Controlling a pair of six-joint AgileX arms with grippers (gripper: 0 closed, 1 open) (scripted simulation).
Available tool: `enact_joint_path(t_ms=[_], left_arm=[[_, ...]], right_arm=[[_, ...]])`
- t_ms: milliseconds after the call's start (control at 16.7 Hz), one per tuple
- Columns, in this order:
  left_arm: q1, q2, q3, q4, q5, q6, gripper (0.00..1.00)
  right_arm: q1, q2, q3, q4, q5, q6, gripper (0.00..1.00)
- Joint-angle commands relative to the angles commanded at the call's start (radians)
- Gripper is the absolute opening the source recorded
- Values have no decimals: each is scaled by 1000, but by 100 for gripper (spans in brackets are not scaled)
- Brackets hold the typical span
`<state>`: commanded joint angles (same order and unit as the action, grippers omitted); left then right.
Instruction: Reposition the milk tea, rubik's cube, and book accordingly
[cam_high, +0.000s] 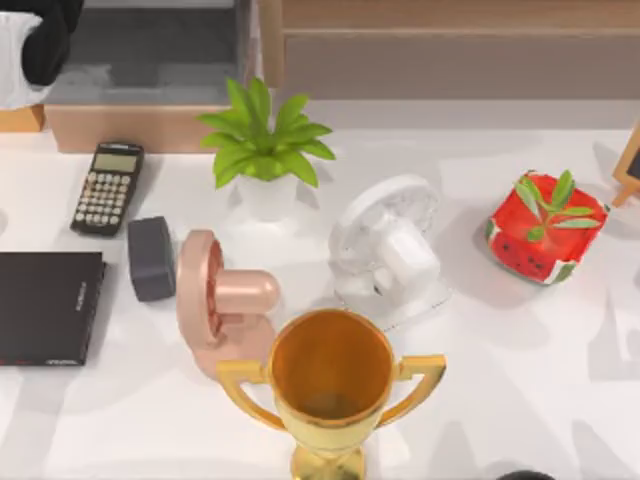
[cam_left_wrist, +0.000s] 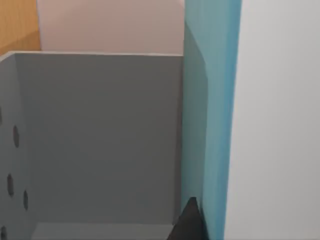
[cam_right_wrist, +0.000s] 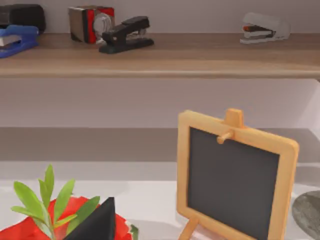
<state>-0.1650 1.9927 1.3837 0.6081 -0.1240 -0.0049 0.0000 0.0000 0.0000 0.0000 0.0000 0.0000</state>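
The left arm (cam_high: 42, 45) reaches over the far left corner of the white table (cam_high: 520, 340), above a grey open-topped bin (cam_high: 150, 50) that sits on a tan wooden block. Its wrist view looks into the bin's plain grey walls. The thick teal-blue book (cam_left_wrist: 210, 120) stands on edge there, close along one end of the grey back wall. This looks like the step of slotting the book upright into the bin, as books are stored. Whether the book is already inside the bin or only at its edge cannot be told. The left gripper (cam_left_wrist: 189, 226) shows as a dark tip right beside the teal cover. How far the claw is open, and whether it is clamped on the book, cannot be told. The right gripper (cam_right_wrist: 97, 222) hangs idle on the right side of the table, short of the red watermelon-patterned pot with a green sprig (cam_high: 545, 232) and facing a small wooden-framed chalkboard easel (cam_right_wrist: 235, 175). Its claw opening cannot be told either. The flat black slab with white lettering (cam_high: 48, 307) and the black calculator (cam_high: 107, 187) lie flat on the left side, well apart from the bin.
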Motion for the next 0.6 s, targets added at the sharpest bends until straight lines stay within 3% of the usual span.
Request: enact_joint_path(t_ms=[600], left_arm=[[-1,-40,-22,-19,-4,2,0]], right_arm=[[0,0,0,0,0,0,100]])
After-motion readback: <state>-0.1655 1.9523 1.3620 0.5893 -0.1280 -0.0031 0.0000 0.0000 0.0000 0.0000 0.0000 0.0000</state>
